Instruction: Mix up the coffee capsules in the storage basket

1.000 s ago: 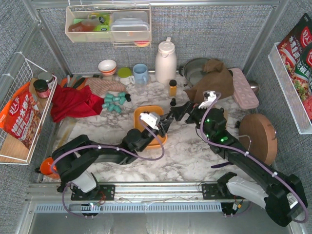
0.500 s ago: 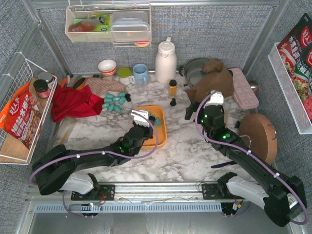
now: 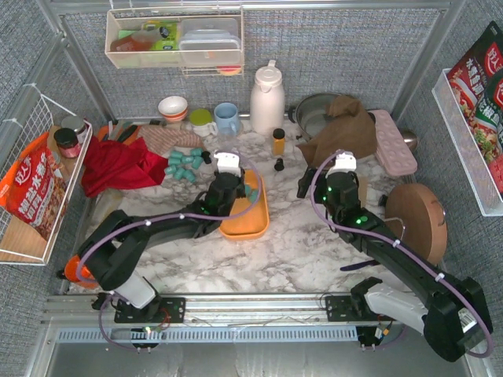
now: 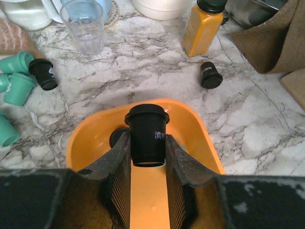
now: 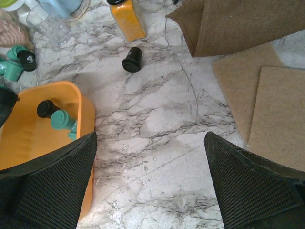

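The left gripper is pinching a black capsule between its two ribbed fingers, the capsule's flanged end pointing away from the wrist and white lettering showing on its side. Directly under and just ahead of the fingertips lies the orange storage basket. A second black capsule sits inside it, well below the left finger and partly hidden by it. Farther ahead and to the left of this gripper, a cluster of teal capsules lies on the marble table with one dark capsule among them, beside a clear cup. Ahead and to the right, a loose black capsule lies near an amber bottle. The right gripper has its fingers spread wide with nothing between them, hovering over bare marble. The basket's near end is just to its left, holding a black capsule and a teal capsule side by side. A brown cloth lies ahead and to its right.
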Controlling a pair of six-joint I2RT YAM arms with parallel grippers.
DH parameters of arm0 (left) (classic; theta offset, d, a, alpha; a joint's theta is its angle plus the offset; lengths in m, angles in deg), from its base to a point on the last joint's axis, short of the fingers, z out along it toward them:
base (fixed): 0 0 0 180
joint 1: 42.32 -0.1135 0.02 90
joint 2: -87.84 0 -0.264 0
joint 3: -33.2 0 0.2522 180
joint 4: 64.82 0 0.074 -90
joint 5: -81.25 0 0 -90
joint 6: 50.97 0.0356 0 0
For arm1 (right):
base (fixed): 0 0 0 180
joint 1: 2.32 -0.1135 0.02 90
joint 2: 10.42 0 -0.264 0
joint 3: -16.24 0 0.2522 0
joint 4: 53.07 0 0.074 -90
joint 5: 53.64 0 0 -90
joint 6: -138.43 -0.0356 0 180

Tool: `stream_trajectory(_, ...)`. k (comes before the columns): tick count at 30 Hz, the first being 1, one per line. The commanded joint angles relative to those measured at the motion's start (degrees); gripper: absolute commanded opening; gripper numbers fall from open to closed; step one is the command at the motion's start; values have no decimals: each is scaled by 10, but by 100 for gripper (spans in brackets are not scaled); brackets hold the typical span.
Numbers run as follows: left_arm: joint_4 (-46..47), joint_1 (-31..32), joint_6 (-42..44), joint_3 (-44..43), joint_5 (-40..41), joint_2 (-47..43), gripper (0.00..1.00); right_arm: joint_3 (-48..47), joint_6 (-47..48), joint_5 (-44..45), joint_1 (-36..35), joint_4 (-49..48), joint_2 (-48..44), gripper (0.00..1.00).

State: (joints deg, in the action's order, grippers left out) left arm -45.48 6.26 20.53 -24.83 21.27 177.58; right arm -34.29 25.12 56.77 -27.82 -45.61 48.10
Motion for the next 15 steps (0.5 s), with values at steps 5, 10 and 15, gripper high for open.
stream_trajectory(5, -88, -26, -37, -115, -92, 89, 26, -18, -3, -19, -1, 5, 17, 99)
stream_trajectory(10, -121, -27, -58, -167, -111, 142, 28, -21, -2, -20, -1, 8, 19, 99)
stream_trajectory(15, -146, -30, -70, -194, -114, 168, 32, -22, -2, -23, -1, 10, 22, 99)
